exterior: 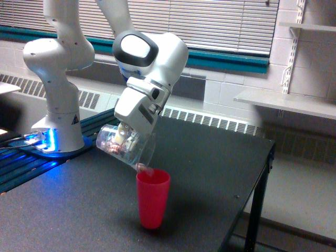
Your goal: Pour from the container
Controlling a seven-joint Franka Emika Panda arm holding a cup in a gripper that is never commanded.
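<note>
The claw (125, 137) grips the clear cup (126, 148), fingers clamped on its wall near the base, one finger showing pale through the plastic. The clear cup lies tipped well over, mouth down toward the exterior view's right, its lip right above the rim of the red cup (153, 198). Small pinkish and white bits sit inside the clear cup, most gathered near the base, and some are at the lip, just over the red cup's opening. The red cup stands upright on the black table (210, 157). Behind, on the exterior view's left, the arm's white base (58, 113) rises from a blue-lit mount at the table's far edge.
</note>
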